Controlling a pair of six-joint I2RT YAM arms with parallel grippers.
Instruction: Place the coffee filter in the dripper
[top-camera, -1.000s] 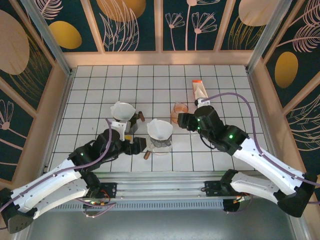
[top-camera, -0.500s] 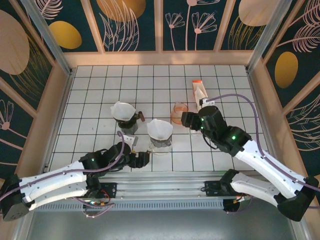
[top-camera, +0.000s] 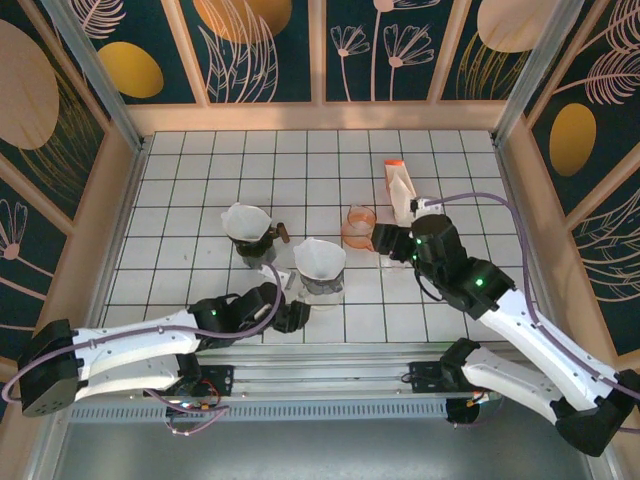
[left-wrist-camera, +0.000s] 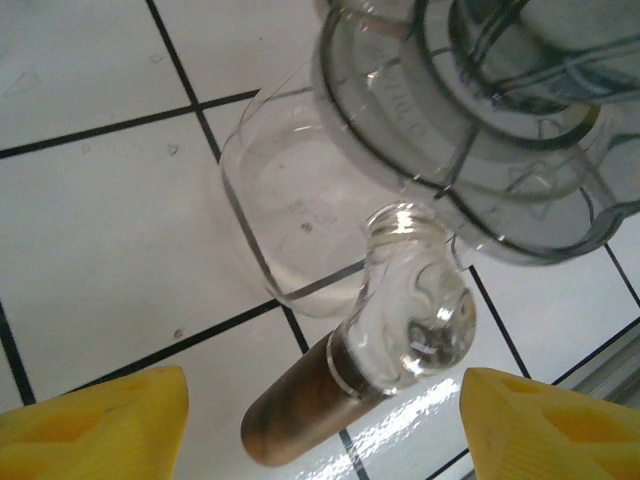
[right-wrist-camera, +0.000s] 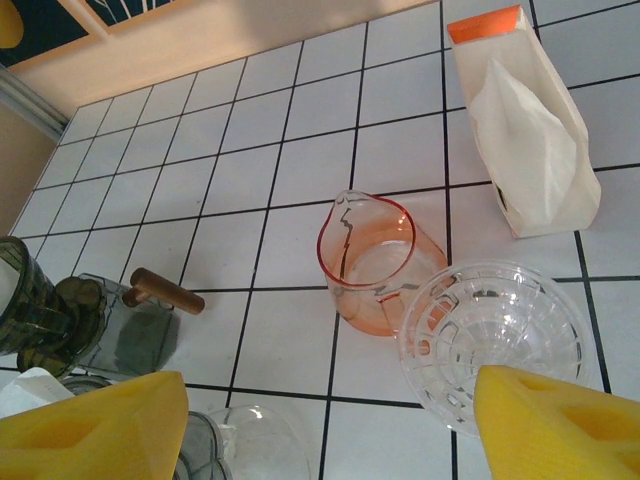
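On the white tiled table a clear glass server is seen under a smoky grey dripper, in which the white paper cone filter is already seated, just ahead of the nearer left fingers; these are spread wide astride the server's wooden handle, nothing gripped, and the right fingers are likewise wide and empty

In the left wrist view the dripper runs off the top and right edges — just its grey base is in frame — and both yellow fingertips are cropped at the bottom. In the right wrist view a fingertip covers the near rim of the clear dripper, and the dark dripper is cut by the left edge. From above, the left gripper hides its own jaws.
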